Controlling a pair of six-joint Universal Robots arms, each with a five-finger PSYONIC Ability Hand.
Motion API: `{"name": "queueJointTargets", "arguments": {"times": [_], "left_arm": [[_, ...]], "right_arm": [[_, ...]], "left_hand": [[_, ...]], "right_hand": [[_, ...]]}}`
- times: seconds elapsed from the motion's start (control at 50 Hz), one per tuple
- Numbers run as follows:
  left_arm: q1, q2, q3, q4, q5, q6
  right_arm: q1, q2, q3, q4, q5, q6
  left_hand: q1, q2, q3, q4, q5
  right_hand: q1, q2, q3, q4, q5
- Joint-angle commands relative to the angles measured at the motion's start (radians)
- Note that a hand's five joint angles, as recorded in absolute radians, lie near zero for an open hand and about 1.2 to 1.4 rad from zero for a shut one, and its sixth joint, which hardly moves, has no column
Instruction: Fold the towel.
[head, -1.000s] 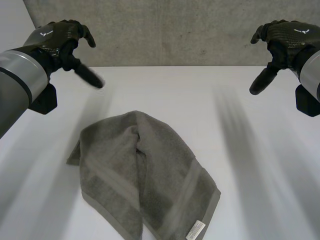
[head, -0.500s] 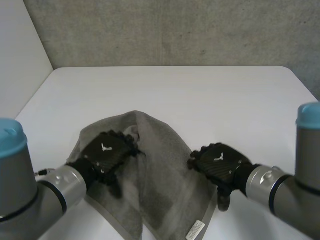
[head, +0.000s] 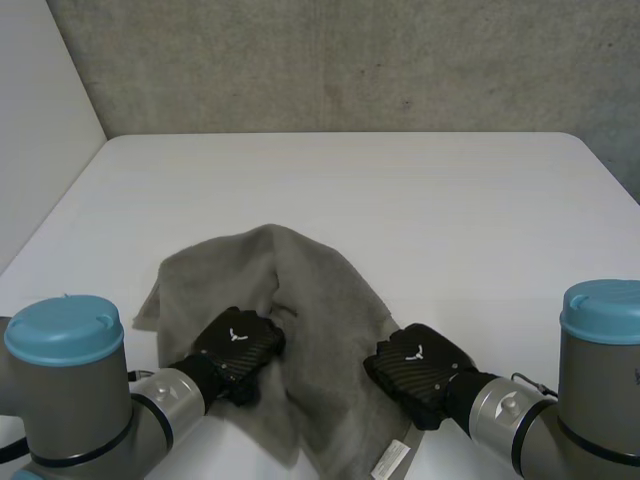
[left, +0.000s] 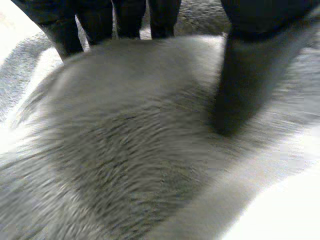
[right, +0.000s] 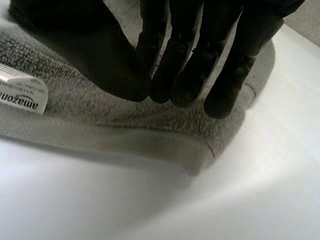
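Now: the grey towel lies rumpled on the near half of the white table, a little left of centre. One rounded end points toward the far side, and loose folds run down its middle. A white label sits at its near right corner.

Your left hand is down on the towel's left-middle part, back of the hand up. In the left wrist view its fingers stand slightly apart along one side of a raised hump of cloth. The thumb digs into the other side, so the hump is gripped between them.

Your right hand is on the towel's right edge, just beyond the label. In the right wrist view its fingers are bent down side by side. Their tips meet the thumb on the thick hem, pinching that edge where it lies on the table.

The two hands are well apart, with the middle folds between them. A grey concrete wall stands past the table's far edge.
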Motion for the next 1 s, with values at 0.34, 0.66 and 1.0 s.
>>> {"name": "queueJointTargets", "arguments": {"times": [0.34, 0.66, 1.0], "left_arm": [[0.27, 0.226, 0.14, -0.007, 0.058, -0.015], [0.346, 0.039, 0.143, 0.002, 0.125, -0.152], [0.413, 0.022, 0.104, 0.038, 0.127, -0.189]], "right_arm": [[-0.154, -0.007, -0.216, 0.073, -0.011, 0.216], [0.115, -0.03, -0.154, -0.003, 0.07, 0.313], [0.389, 0.226, -0.407, -0.122, 0.202, 0.314]], "left_hand": [[0.415, 0.365, 0.412, 0.385, 0.415], [-0.151, -0.202, -0.155, -0.182, -0.151], [-0.28, -0.331, -0.284, -0.311, -0.28]], "right_hand": [[0.067, 0.085, 0.095, 0.088, 0.067], [-1.15, -1.132, -1.122, -1.129, -1.15], [-0.971, -0.953, -0.943, -0.95, -0.971]]}}
